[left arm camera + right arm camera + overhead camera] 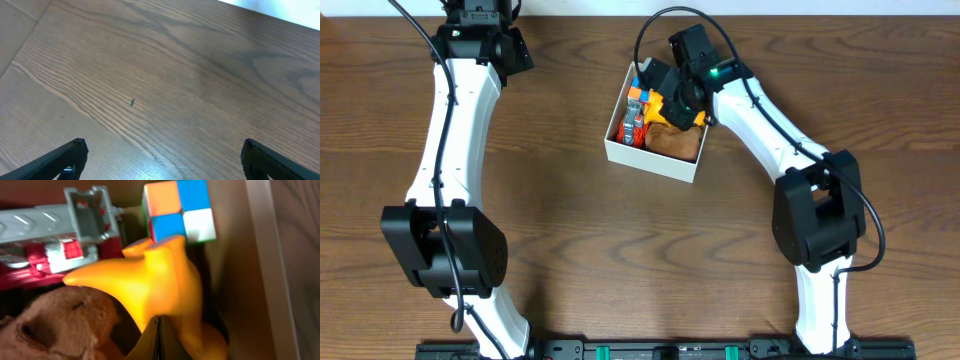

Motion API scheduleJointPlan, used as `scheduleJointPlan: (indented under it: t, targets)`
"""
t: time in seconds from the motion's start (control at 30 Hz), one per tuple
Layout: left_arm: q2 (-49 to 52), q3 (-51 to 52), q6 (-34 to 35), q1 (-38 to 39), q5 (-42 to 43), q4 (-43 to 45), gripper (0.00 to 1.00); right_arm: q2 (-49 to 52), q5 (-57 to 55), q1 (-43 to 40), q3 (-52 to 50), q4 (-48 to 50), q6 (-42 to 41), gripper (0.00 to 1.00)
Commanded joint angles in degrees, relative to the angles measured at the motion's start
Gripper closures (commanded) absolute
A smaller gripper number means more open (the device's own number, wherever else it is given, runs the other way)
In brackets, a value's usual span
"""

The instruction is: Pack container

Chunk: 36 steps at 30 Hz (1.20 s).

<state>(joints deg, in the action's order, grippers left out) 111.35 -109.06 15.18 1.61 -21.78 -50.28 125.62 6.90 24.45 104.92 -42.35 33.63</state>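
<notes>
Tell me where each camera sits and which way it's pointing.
Overhead: above the table, looking straight down; left arm, right arm and container show.
Left wrist: on the left arm, facing the table; the open left gripper shows.
Right wrist: on the right arm, looking into the container at a yellow toy, cube and truck; the shut right gripper shows.
Shared: overhead and right wrist both show container and yellow toy.

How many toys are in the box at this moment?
4. In the box, a cube sits in a corner, a red-and-grey truck beside it along a wall, a yellow toy in the middle, a brown plush at the other end. Others may be hidden underneath.
</notes>
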Motion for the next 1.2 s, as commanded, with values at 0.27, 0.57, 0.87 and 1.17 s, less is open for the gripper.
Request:
scheduleJointPlan:
  t: [0.27, 0.57, 0.87, 1.17]
  targets:
    - [-0.2, -0.3, 0.1, 0.0, -0.1, 0.0, 0.02, 4.1, -0.2, -0.5, 0.6, 0.4, -1.9, 0.99]
    - [-0.2, -0.3, 0.1, 0.0, -0.1, 0.0, 0.02, 3.2, -0.2, -0.5, 1.1, 2.1, -1.9, 0.75]
    - [-0.2, -0.3, 0.1, 0.0, -0.1, 0.0, 0.02, -5.4, -0.3, -0.8, 5.6, 2.5, -7.4, 0.41]
    - [-0.2, -0.3, 0.1, 0.0, -0.1, 0.0, 0.02, -16.3, -7.7, -5.6, 6.4, 1.3, -10.7, 0.13]
